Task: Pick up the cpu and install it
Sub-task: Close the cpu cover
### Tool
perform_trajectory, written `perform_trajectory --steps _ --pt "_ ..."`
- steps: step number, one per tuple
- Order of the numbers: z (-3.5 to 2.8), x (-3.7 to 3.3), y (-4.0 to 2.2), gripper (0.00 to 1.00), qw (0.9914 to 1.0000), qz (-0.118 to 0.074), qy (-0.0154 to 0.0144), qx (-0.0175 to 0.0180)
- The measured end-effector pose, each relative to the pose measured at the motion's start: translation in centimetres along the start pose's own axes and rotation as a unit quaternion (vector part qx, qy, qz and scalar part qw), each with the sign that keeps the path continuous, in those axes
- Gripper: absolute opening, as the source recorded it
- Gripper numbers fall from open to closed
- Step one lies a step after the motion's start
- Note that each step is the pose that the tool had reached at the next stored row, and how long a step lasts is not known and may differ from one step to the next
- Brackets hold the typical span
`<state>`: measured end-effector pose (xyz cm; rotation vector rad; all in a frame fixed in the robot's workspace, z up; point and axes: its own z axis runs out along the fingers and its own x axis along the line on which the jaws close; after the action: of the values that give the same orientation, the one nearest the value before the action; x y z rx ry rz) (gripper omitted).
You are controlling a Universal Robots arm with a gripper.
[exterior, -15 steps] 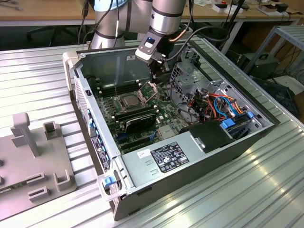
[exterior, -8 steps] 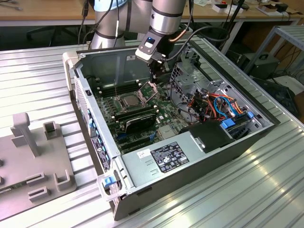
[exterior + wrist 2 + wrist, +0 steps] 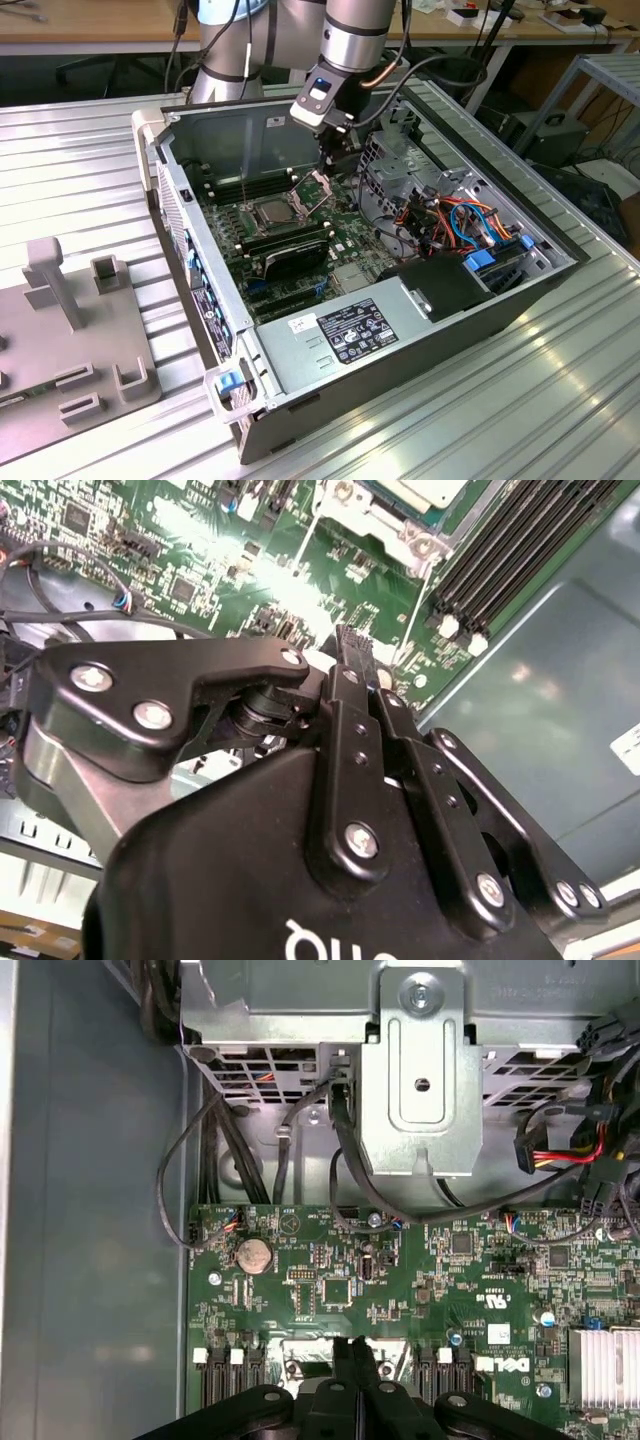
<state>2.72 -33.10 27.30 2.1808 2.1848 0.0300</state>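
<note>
The exterior view looks down at a slant, from a middle distance, on the open grey metal computer case (image 3: 470, 330) lying on the ribbed aluminium table (image 3: 90, 150). The silver robot arm (image 3: 355, 40) enters at that frame's twelve o'clock. Both wrist views sit close above the green circuit board (image 3: 440, 1290), with the black gripper (image 3: 356, 1345) in the foreground. The first wrist view faces the perforated grey drive cage (image 3: 420, 1070), and the second wrist view faces the other way, toward the black memory slots (image 3: 520, 550). All three views share the board.

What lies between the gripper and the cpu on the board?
In the exterior view, the socket's open hinged metal frame stands between the gripper and the cpu.
</note>
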Motion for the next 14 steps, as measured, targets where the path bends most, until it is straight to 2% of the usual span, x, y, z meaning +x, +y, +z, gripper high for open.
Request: perform_trajectory --steps 6,9,14 --pt "0.31 0.0 1.98 0.11 1.0 0.0 0.0 0.0" --pt "0.62 0.01 2.42 0.11 1.0 0.0 0.0 0.0" --pt "1.44 0.03 2.46 0.11 1.0 0.0 0.0 0.0"
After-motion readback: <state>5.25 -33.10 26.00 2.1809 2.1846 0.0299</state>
